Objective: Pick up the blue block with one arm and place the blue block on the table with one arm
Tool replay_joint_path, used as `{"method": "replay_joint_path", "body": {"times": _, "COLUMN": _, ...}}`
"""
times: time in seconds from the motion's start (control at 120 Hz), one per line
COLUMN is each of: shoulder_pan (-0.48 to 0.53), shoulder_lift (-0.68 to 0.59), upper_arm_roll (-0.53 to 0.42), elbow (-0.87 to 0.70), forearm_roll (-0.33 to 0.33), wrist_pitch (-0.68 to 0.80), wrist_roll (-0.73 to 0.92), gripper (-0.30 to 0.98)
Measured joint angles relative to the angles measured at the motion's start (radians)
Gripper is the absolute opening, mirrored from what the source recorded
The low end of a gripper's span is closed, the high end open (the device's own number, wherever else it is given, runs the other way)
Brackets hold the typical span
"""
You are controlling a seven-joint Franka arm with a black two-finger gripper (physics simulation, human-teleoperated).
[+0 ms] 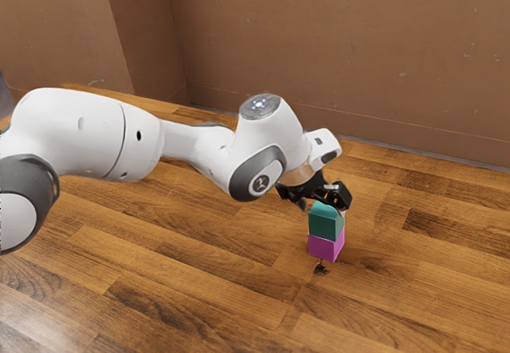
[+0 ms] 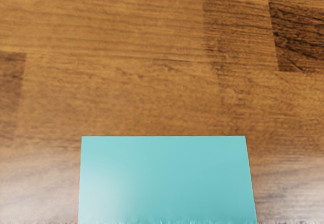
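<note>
The black gripper (image 1: 320, 196) was right at the top of the blue block (image 1: 324, 224), its body tipped over it; whether it was spread or pinching the block, I could not tell. The blue block (more of a teal, really) was upright and squarely above a magenta block (image 1: 326, 247) — the two looked to be touching, one stacked on the other. In the wrist view the blue block's flat, pale face lay close under the hand, with wood grain past it. Just beside the magenta block's foot, a dark knot (image 1: 321, 268) marked the wooden table (image 1: 199, 265). The white arm (image 1: 135, 138) reached in from the exterior view's left, and beyond it all stood a brown wall (image 1: 335, 50).
</note>
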Motion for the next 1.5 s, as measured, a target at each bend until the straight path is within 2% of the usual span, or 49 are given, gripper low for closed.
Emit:
{"method": "replay_joint_path", "body": {"times": 1.0, "shoulder_pan": 0.0, "shoulder_lift": 0.077, "upper_arm_roll": 0.001, "elbow": 0.056, "forearm_roll": 0.006, "wrist_pitch": 0.001, "wrist_roll": 0.041, "gripper": 0.68}}
{"method": "replay_joint_path", "body": {"times": 1.267, "shoulder_pan": 0.0, "shoulder_lift": 0.069, "upper_arm_roll": 0.012, "elbow": 0.056, "forearm_roll": 0.014, "wrist_pitch": 0.001, "wrist_roll": 0.043, "gripper": 0.39}}
{"method": "replay_joint_path", "body": {"times": 1.425, "shoulder_pan": -0.021, "shoulder_lift": -0.005, "upper_arm_roll": 0.071, "elbow": 0.029, "forearm_roll": 0.02, "wrist_pitch": -0.003, "wrist_roll": 0.037, "gripper": 0.35}}
{"method": "replay_joint_path", "body": {"times": 1.5, "shoulder_pan": 0.018, "shoulder_lift": -0.024, "upper_arm_roll": 0.092, "elbow": 0.02, "forearm_roll": 0.021, "wrist_pitch": -0.023, "wrist_roll": 0.034, "gripper": 0.36}}
